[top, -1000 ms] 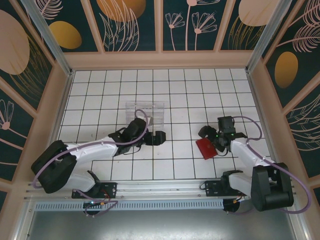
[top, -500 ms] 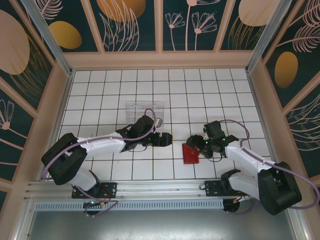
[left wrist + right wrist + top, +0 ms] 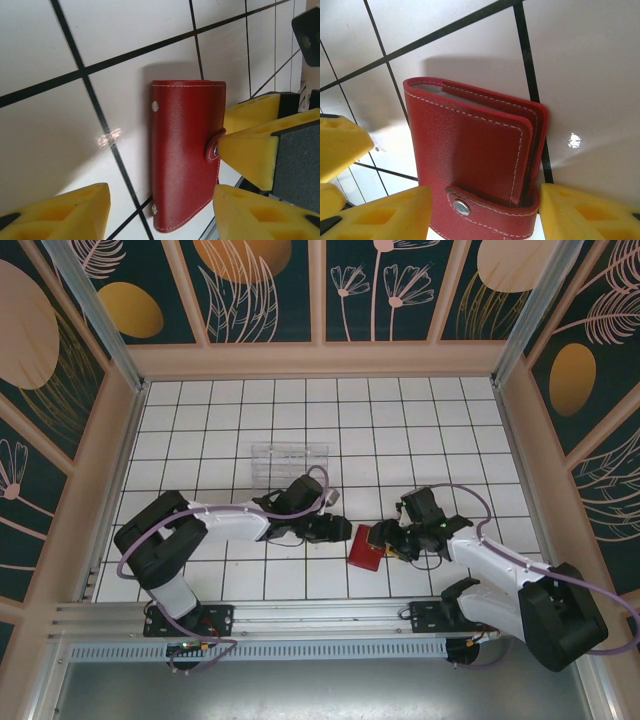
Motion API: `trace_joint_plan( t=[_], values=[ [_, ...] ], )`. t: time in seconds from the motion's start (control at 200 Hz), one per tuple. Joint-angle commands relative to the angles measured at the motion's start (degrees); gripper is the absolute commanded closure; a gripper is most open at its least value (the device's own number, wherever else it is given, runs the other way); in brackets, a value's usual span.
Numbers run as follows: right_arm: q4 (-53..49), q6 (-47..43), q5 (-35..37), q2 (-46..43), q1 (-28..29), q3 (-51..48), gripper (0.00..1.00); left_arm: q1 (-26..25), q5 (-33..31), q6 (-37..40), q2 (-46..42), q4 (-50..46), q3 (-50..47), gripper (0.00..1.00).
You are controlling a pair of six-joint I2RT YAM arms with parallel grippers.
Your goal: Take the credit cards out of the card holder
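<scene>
- Top external: the card holder (image 3: 364,547) lies closed on the tiled worktop (image 3: 230,410) between the 2 arms. 1 second ago it lay further right, beside the right arm.
- Its snap tab (image 3: 470,207) is fastened, so the credit cards are presumably all inside and extraction has not begun.
- The left end effector (image 3: 157,212) has crossed over from beside the clear tray (image 3: 290,460). Its jaws, narrower than before, straddle the holder about half open and hold nothing.
- The right end effector (image 3: 485,212) has narrowed too. Its pads sit right against the tab end, and I cannot tell whether they grip.
- Both seem set to pinch and unsnap it.
</scene>
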Motion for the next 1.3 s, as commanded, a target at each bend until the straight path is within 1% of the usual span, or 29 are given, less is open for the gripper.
trace_joint_plan(
  t=[0.0,0.075,0.135,0.21,0.295,0.35,0.405,0.51,0.615,0.766,0.871,0.971,1.066,1.126,1.261,1.296],
  values=[
    [1.23,0.77,-0.20,0.87,0.39,-1.10,0.42,-0.72,3.11,-0.50,2.72,1.95,2.39,0.47],
    [1.43,0.87,-0.06,1.27,0.39,-1.01,0.43,-0.92,3.98,-0.58,4.01,2.10,2.86,0.50],
    [2.37,1.24,-0.40,1.14,0.44,-1.33,0.45,-1.06,5.03,-0.58,5.34,2.46,3.13,0.51],
    [4.00,2.24,-0.75,0.70,0.45,-2.10,0.46,-1.19,5.27,-0.53,6.77,1.69,3.68,0.49],
    [5.20,3.12,-1.06,0.58,0.41,-2.89,0.53,-1.19,5.69,-0.35,7.99,1.01,4.23,0.48],
    [5.74,3.45,-1.22,0.53,0.43,-3.28,0.55,-1.14,6.26,-0.20,8.80,0.89,4.62,0.47],
    [6.44,3.74,-1.35,0.43,0.46,-3.68,0.58,-1.15,8.03,-1.30,9.27,3.65,4.04,0.47],
    [7.90,4.29,-1.84,0.37,0.43,-4.28,0.60,-1.21,10.32,-3.78,10.02,9.43,2.25,0.47],
    [9.93,5.16,-2.38,-0.20,0.39,-5.03,0.60,-1.14,11.61,-4.55,10.52,12.31,1.73,0.43],
    [10.49,6.03,-1.62,-1.74,0.34,-5.41,0.61,-1.14,12.36,-5.61,8.93,16.68,0.64,0.45],
    [11.27,6.53,-1.15,-4.35,0.30,-5.56,0.61,-1.16,12.29,-6.42,7.46,19.51,0.38,0.46],
    [13.13,7.59,-1.15,-7.70,0.21,-5.91,0.61,-1.18,12.82,-7.49,6.85,21.95,0.39,0.52],
    [14.27,8.65,-0.98,-10.63,0.12,-5.93,0.61,-1.14,13.04,-7.20,6.19,21.93,0.85,0.56],
    [14.09,8.93,-0.74,-11.94,0.04,-5.76,0.61,-1.14,12.54,-6.87,5.40,21.95,0.95,0.61],
    [12.34,8.63,-0.11,-13.50,-0.19,-4.48,0.61,-1.15,9.43,-3.82,1.97,17.74,2.10,0.70],
    [11.78,8.33,0.15,-13.78,-0.22,-3.91,0.61,-1.14,8.40,-2.81,0.94,16.50,2.48,0.70]
  ],
)
